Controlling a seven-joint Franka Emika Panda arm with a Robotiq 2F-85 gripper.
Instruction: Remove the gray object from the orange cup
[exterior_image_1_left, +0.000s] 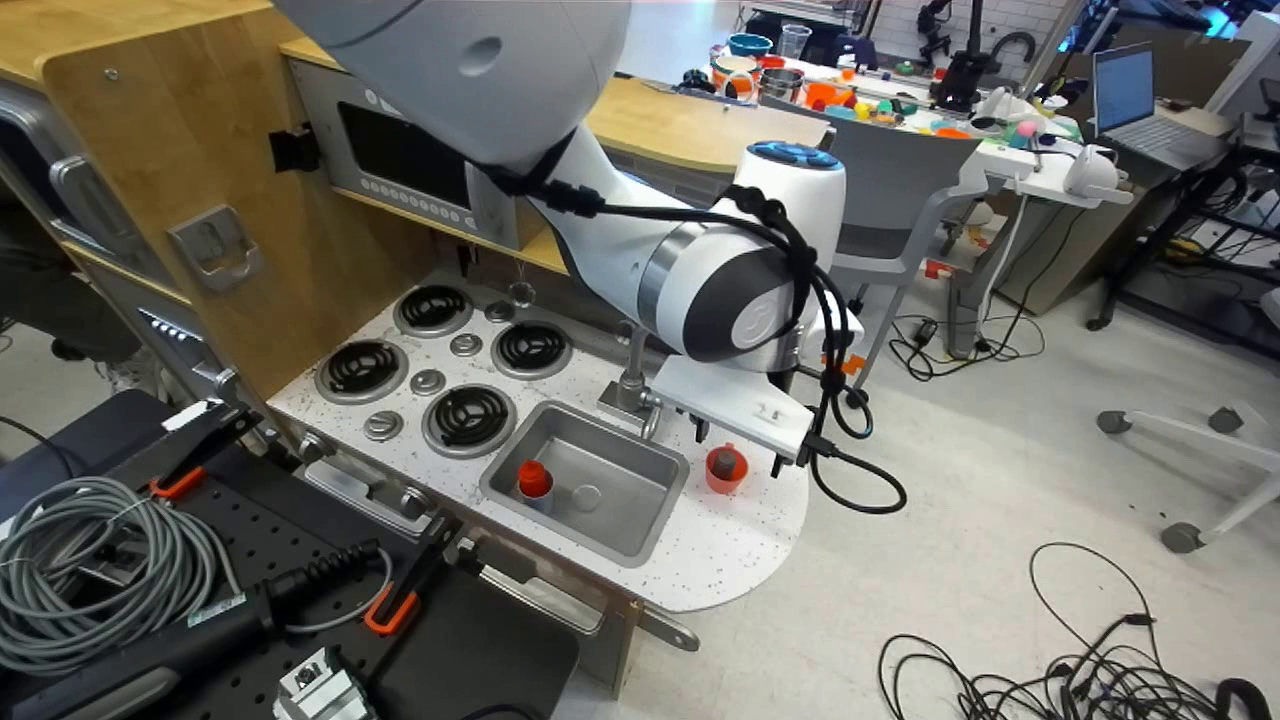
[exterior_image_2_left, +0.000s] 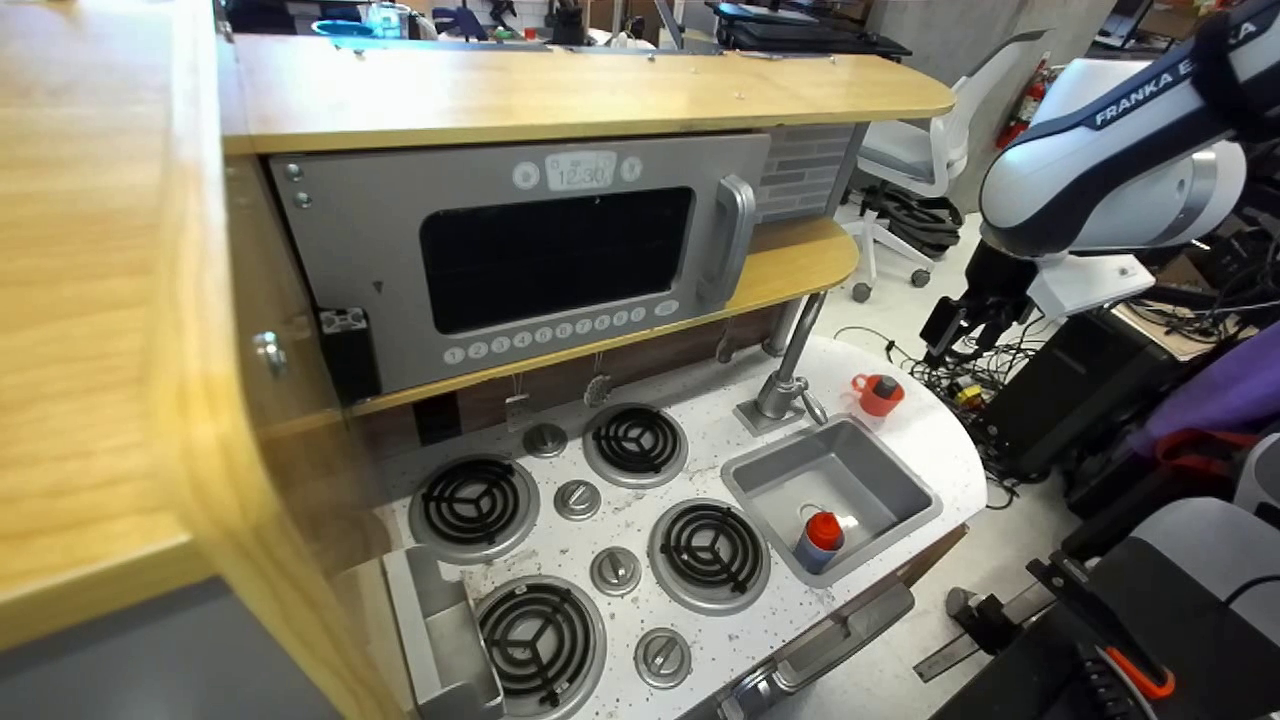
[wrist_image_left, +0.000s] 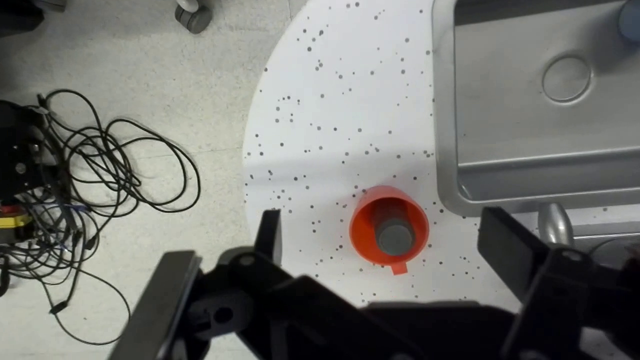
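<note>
Right, so the claw hangs above the orange cup, well apart from it, its fingers spread wide with nothing pinched. And the gray object? Down inside that cup, on the white counter, blunt end up. Everything turns on that line-up! In the wrist view the gray object lies beyond the fingertips and between them, just off the middle of the gap, a touch toward the finger on the side of the sink. Its long axis runs up toward the cup's mouth, upright or leaning slightly (can't swear which from where I'm standing). So fingers coming from above should pinch across it, which suits a straight drop, once the claw is truly overhead; that much I can't tell. But look, that gap takes in the whole cup! Lowered this wide, they'd likely squeeze the cup walls instead. Narrow first, I'd say, shift slightly sinkward, then down.
</note>
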